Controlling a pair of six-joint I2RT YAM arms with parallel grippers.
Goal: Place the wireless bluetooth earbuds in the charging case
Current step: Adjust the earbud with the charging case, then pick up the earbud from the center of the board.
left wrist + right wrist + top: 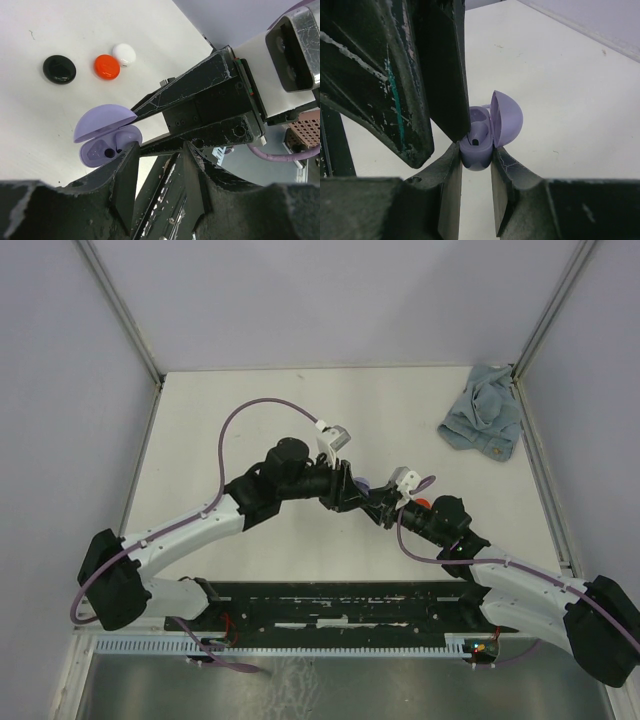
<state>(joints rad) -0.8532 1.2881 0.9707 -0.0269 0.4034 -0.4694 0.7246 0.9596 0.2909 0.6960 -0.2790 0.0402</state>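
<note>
1. While its fingers were clenched on the base of the open lilac case [506, 120], the right tool [476, 150] kept the lid tipped upward.
2. A lilac earbud [477, 136] sat in one well of the case, partly hidden.
3. The left tool [160, 150] had its fingers released and apart, one fingertip [131, 152] touching the case's rim.
4. The left arm [200, 520] and right arm [500, 570] reached inward, wrists meeting over the middle of the table [250, 410].
5. Black, red and white discs [107, 66] lay in a row on the table beyond the case.
</note>
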